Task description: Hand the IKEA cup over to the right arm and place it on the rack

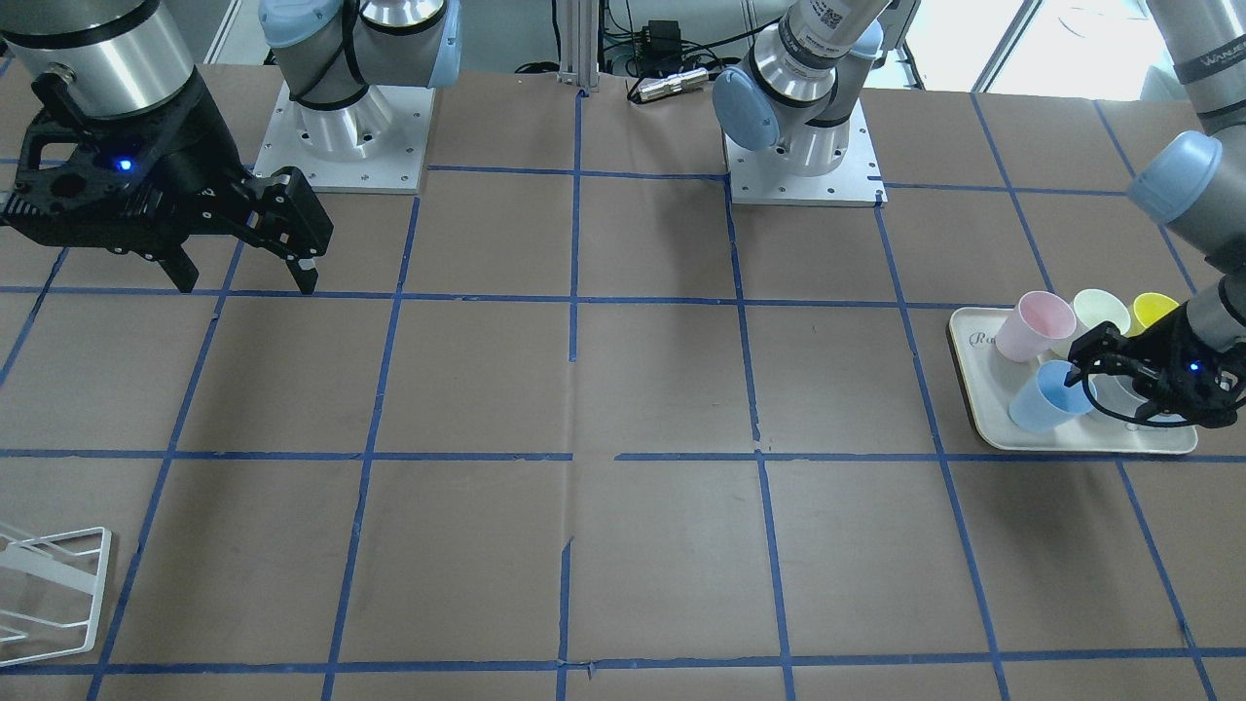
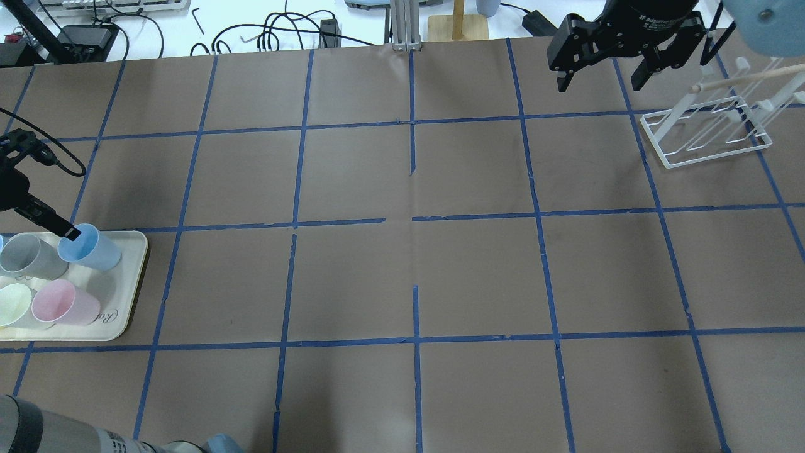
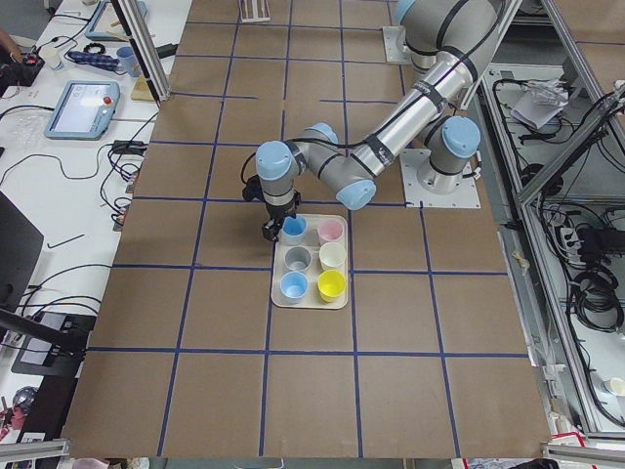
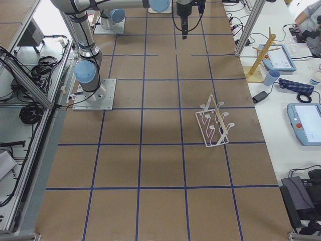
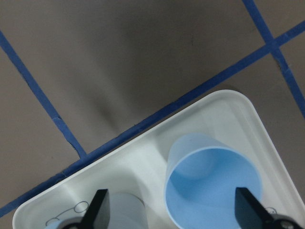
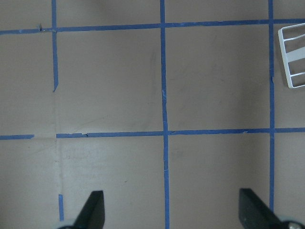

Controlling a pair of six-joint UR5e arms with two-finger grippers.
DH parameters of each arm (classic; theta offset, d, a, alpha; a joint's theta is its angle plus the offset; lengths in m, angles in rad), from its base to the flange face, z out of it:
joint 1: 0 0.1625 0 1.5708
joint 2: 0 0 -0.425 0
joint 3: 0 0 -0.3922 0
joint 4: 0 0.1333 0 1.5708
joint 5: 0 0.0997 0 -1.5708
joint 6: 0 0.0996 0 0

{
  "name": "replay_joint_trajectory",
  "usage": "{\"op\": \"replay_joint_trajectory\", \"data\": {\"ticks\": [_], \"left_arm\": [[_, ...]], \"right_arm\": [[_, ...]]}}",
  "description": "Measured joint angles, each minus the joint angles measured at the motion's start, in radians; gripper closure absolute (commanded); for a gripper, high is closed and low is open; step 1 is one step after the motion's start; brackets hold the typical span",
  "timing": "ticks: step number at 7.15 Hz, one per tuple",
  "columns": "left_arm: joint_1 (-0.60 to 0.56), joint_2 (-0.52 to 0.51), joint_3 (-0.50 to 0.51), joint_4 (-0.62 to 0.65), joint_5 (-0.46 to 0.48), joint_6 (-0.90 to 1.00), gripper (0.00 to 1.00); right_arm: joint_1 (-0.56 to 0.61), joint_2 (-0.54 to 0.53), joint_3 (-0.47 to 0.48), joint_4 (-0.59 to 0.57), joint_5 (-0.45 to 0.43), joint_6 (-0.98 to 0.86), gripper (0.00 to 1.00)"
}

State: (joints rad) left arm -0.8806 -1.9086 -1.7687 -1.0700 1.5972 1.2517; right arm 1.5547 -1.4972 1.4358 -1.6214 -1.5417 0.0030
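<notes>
In my left wrist view the cup (image 5: 212,191) stands upright in the tray's (image 5: 143,162) corner, beneath my left pincer (image 5: 171,191), whose fingers are spread wide. The overhead view shows my right pincer (image 2: 597,85), likewise spread, above the bench (image 2: 402,283) near the rack (image 2: 704,135).

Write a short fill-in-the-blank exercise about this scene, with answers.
1. The left gripper hangs open over the small light blue plastic cup on the cream rectangular ___.
2. The white thin-wire rack holds ___ cups.
3. The black two-finger right gripper is ___, holding nothing.
Answers: tray; no; open.
</notes>
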Motion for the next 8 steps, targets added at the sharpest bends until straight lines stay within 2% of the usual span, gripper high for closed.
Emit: {"op": "replay_joint_trajectory", "data": {"ticks": [2,3,5,6,8], "left_arm": [[0.000,-0.023,0.003,-0.003,0.004,0.013,0.11],[0.000,-0.033,0.004,-0.010,0.006,0.027,0.25],[0.000,-0.045,0.004,-0.016,0.008,0.037,0.85],[0.000,-0.051,0.006,-0.017,0.008,0.038,1.00],[-0.002,-0.056,0.012,-0.023,0.007,0.042,1.00]], "right_arm": [[0.000,0.000,0.000,0.000,0.001,0.000,0.00],[-0.001,0.000,0.000,0.000,0.002,0.001,0.00],[-0.001,0.000,0.000,0.001,0.003,0.001,0.00],[0.000,0.000,0.000,0.000,0.004,0.001,0.00],[0.001,0.000,0.000,0.001,0.009,0.000,0.00]]}}
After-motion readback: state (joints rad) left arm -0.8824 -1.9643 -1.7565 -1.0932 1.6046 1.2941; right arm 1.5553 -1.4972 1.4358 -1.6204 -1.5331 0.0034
